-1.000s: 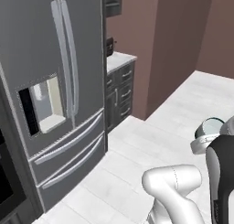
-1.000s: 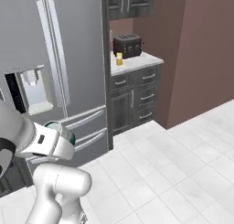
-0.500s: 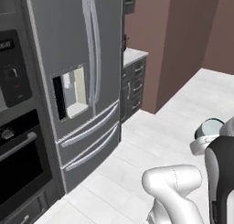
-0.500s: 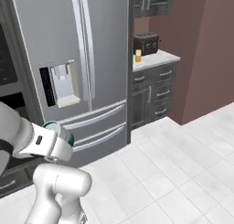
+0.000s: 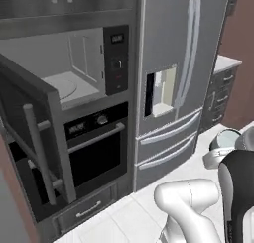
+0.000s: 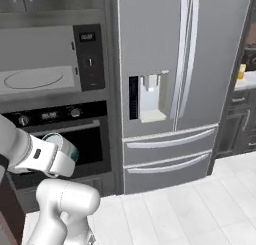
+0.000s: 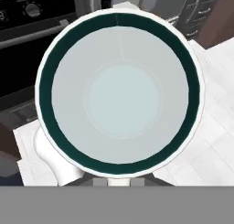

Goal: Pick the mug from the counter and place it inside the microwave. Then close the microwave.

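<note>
The pale mug with a teal inner rim fills the hand view, and I look straight into its mouth. My gripper is shut on the mug and holds it low at the right, beside the arm. From the other side the mug shows in front of the oven. The microwave stands open up left; its door swings out toward me and its turntable is bare. Its control panel sits right of the cavity. The counter lies far right.
An oven with knobs and a horizontal handle sits under the microwave. A tall grey fridge with a dispenser stands to the right. A yellow bottle is on the counter edge. Pale floor tiles spread in front.
The whole picture has shifted: the base has moved, the fridge slid right and the open microwave and oven came into view. The mug stays in my shut gripper.
</note>
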